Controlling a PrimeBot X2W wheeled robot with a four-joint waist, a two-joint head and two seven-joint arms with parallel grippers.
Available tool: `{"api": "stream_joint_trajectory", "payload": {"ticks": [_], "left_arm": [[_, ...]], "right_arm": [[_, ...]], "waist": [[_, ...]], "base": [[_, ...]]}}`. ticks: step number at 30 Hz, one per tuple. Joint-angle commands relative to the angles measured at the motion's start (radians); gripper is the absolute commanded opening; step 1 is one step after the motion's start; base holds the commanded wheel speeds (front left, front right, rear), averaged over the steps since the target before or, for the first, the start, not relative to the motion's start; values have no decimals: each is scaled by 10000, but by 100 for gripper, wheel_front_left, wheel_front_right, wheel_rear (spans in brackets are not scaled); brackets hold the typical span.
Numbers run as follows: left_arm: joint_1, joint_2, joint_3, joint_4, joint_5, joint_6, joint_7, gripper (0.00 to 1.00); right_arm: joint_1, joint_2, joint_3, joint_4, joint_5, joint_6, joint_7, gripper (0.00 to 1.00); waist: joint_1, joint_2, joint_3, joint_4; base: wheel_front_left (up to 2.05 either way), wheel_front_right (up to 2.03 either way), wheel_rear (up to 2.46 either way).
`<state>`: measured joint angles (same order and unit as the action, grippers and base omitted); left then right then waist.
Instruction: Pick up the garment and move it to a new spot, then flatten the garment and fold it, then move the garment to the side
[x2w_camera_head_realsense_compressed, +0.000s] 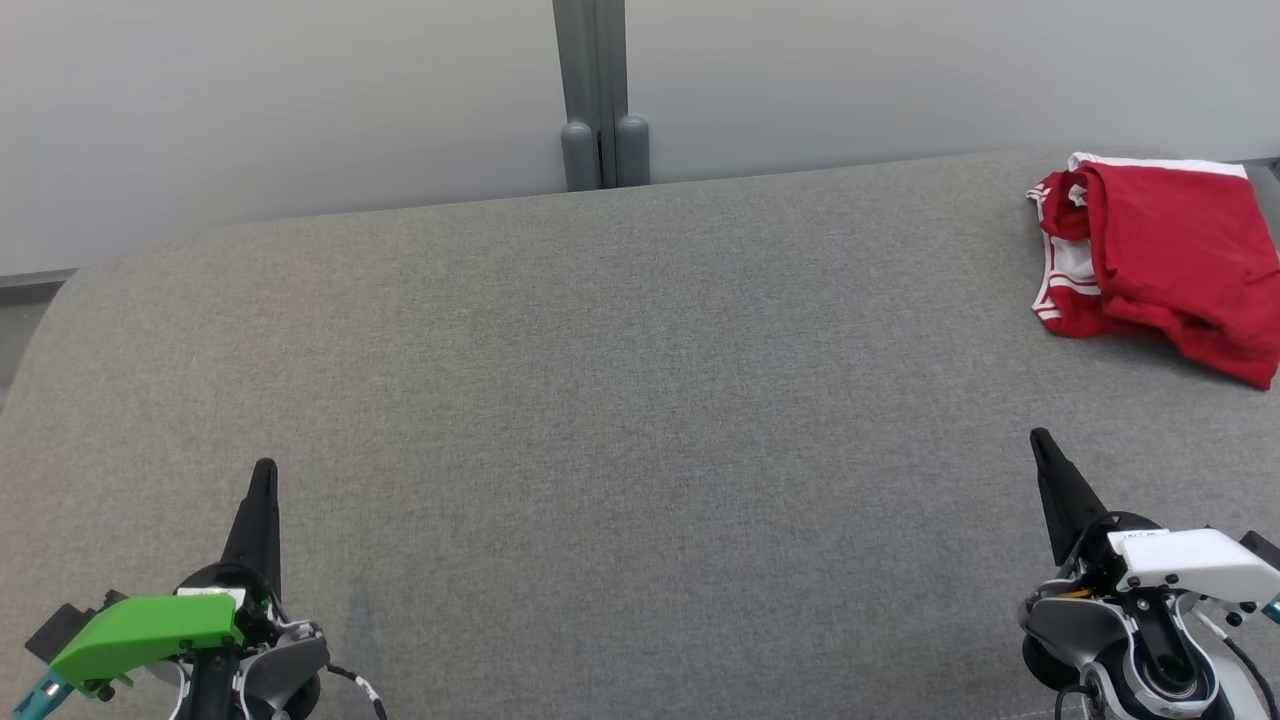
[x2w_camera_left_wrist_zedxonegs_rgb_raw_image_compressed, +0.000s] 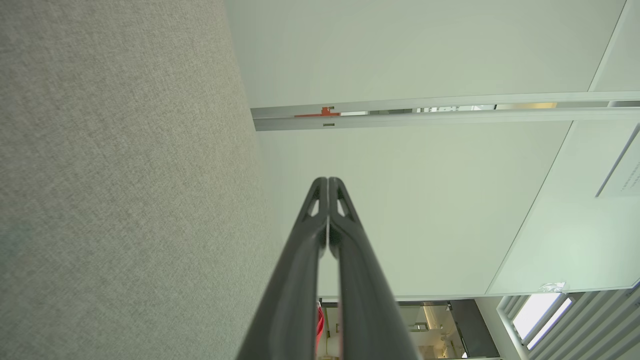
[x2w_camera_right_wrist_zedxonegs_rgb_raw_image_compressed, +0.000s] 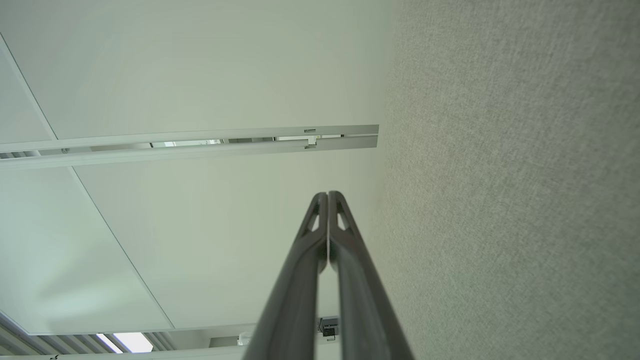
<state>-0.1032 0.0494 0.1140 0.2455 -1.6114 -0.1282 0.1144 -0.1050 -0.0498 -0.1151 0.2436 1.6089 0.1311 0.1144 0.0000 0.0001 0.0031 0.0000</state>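
1. Red garment (x2w_camera_head_realsense_compressed: 1170, 260): folded into rough rectangle w/ white trim, at far right corner of grey table (x2w_camera_head_realsense_compressed: 640, 400).
2. L gripper (x2w_camera_head_realsense_compressed: 265, 472): over table's near left, fingers pressed together, nothing held.
3. R gripper (x2w_camera_head_realsense_compressed: 1040, 440): over table's near right, fingers together, empty.

Grey woven-fabric tabletop (x2w_camera_head_realsense_compressed: 600, 400) spans the lower two-thirds of the head view, corner rounded at left. Behind it: pale wall panels (x2w_camera_head_realsense_compressed: 250, 100), split by a grey post (x2w_camera_head_realsense_compressed: 598, 90) at top centre. Left wrist view: panel rail (x2w_camera_left_wrist_zedxonegs_rgb_raw_image_compressed: 450, 117) across the upper half with an orange clip (x2w_camera_left_wrist_zedxonegs_rgb_raw_image_compressed: 322, 112); bright window (x2w_camera_left_wrist_zedxonegs_rgb_raw_image_compressed: 545, 312) at lower right.
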Motion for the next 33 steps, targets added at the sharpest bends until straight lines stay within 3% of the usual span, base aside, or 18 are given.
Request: {"api": "stream_joint_trajectory", "payload": {"ticks": [1,33], "left_arm": [[-115,3,31,11,-25,-66,32,0],[-114,5,28,8,-28,-63,29,0]], "right_arm": [[-68,-3,-18,24,58,-7,42,0],[-66,-4,-13,22,64,-7,37,0]], "waist": [[0,-1,0,1],[0,-1,0,1]], "base": [[0,0,0],[0,0,0]]}}
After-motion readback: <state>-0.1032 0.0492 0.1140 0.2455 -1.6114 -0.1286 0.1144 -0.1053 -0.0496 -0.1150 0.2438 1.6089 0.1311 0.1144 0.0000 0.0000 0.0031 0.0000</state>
